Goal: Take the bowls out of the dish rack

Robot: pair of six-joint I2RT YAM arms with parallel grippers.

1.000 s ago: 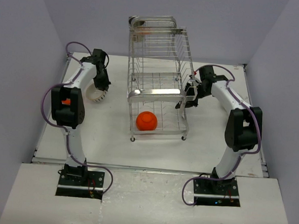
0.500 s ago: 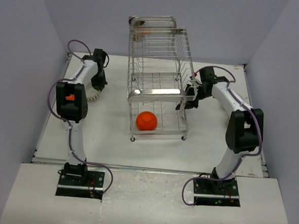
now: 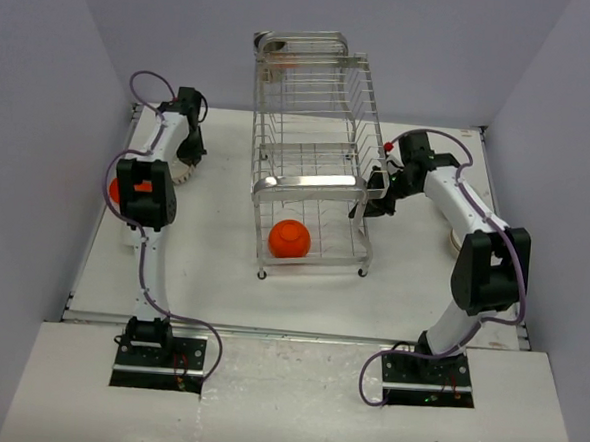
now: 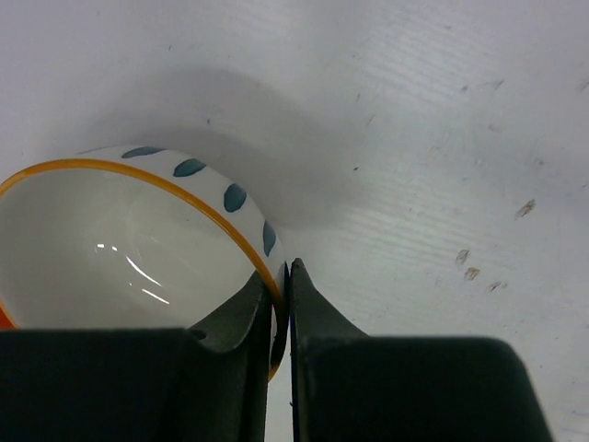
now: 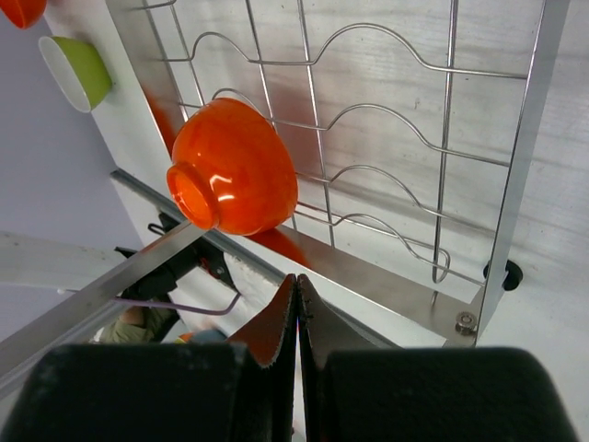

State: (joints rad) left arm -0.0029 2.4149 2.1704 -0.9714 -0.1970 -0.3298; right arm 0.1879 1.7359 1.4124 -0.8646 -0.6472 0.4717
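Now my left gripper point(image 4: 286, 269), clamped on the painted bowl point(image 4: 101, 239), has carried it leftward, near setdown I judge; my right gripper point(image 5: 296, 285) is closed, empty.

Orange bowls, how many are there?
2. One orange bowl in the dish rack, bottom tier; a second orange bowl on the table beside the left arm. More may be hidden.

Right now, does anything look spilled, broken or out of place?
Nothing stands out. The orange bowl sits tilted in the rack, bottom tier, as draining bowls do; the left claw pinches the rim of a painted bowl.
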